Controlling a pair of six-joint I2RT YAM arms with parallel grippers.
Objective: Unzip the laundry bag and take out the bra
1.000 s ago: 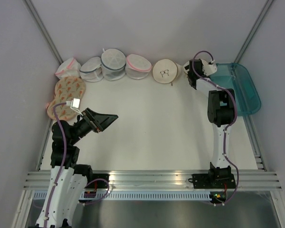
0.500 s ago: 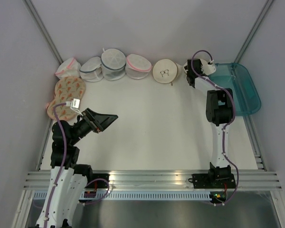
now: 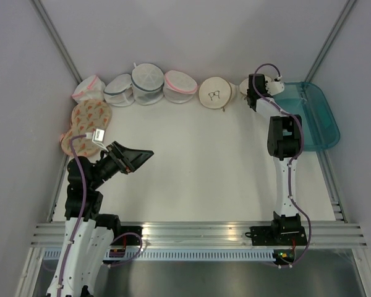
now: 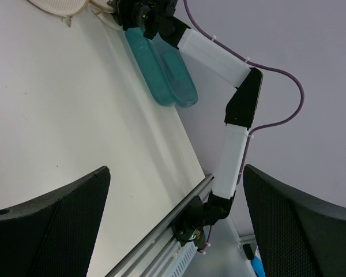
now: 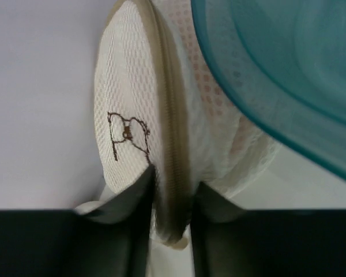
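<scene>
The laundry bag (image 5: 127, 98) is a cream mesh dome with a small dark bra outline and a tan zip rim (image 5: 172, 144). It stands on edge at the back wall, beside the teal tray. My right gripper (image 5: 173, 190) is shut on the zip rim, one dark finger on each side of it. Pale peach-pink fabric, the bra (image 5: 216, 69), shows faintly through the mesh. From above, the right gripper (image 3: 254, 90) covers most of that bag (image 3: 243, 85). My left gripper (image 3: 139, 158) hangs open over the left of the table, far from it, holding nothing.
A teal tray (image 3: 315, 117) lies at the back right, touching the bag. A second cream bag with a bra outline (image 3: 215, 93) stands just left of it. White mesh bags (image 3: 148, 83) line the back wall. A flat orange-patterned bag (image 3: 86, 124) lies at the left.
The right gripper's jaws have closed from wide open onto the bag's zip rim, and the wrist has shifted slightly toward the back. The left arm has not moved.
</scene>
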